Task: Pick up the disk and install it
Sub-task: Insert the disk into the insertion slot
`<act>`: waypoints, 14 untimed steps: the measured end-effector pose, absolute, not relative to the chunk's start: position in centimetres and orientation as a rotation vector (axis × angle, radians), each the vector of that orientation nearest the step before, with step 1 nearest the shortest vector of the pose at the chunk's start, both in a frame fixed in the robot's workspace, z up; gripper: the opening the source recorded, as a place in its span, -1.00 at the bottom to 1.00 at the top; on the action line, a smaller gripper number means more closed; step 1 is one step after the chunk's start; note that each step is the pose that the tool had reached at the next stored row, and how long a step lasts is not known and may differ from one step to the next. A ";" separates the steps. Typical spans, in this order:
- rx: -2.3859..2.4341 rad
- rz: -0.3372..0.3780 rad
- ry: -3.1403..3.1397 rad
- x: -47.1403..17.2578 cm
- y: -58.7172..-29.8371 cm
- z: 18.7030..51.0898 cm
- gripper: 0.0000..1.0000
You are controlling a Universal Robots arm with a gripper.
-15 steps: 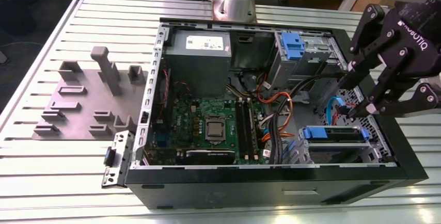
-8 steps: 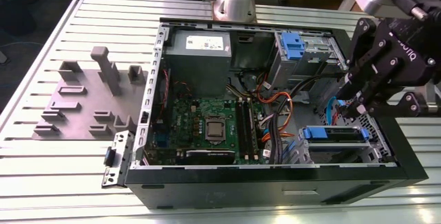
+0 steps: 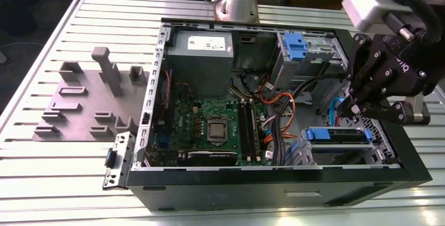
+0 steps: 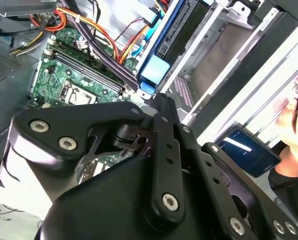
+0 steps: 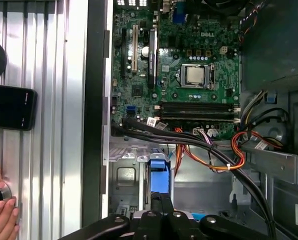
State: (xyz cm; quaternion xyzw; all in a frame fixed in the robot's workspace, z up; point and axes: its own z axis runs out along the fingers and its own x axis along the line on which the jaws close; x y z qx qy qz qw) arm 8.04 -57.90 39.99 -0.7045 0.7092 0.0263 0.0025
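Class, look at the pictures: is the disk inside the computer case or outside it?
Inside. The disk sits within the open computer case, near its front corner, below the gripper.

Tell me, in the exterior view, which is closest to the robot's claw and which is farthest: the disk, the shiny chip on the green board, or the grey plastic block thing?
1. The disk, just below the claw, inside the case.
2. The shiny chip, mid-board.
3. The grey plastic block, outside the case, at that view's left.

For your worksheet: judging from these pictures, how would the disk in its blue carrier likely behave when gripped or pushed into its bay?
The disk looks like a flat, boxy slab, so it is probably stiff and unlikely to roll. Its blue carrier seems to be smooth plastic, possibly slippery. Resting in the metal bay, it would likely slide straight rather than tip.
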 end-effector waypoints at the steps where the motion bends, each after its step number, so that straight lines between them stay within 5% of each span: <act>1: -2.209 0.081 2.224 8.0 -57.9 39.8 -0.79; 14: -2.201 0.058 2.213 8.0 -57.8 37.8 -0.79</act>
